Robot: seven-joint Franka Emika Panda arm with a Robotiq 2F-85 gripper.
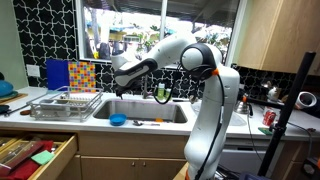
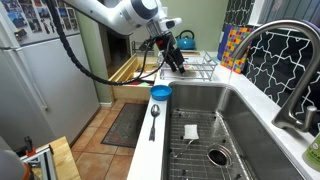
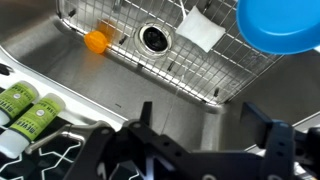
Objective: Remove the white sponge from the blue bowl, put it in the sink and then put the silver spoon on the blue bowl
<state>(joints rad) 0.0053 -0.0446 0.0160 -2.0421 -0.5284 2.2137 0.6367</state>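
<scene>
White sponge [image 2: 191,131] in sink [image 2: 200,100]; blue bowl [image 2: 161,93], silver spoon [image 2: 154,120] on edge.

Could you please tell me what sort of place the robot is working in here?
Most likely a home kitchen: there is a stainless steel sink, a dish rack beside it, and a refrigerator nearby.

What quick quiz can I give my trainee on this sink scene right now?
1. True or false: the white sponge lies inside the blue bowl.
2. Where is the silver spoon? A) in the sink B) on the counter rim beside the bowl C) in the bowl
3. Fill in: in the wrist view the gripper is ____ and holds nothing.

Key: 1 false, the sponge lies on the wire grid in the sink; 2 B; 3 open.
</scene>
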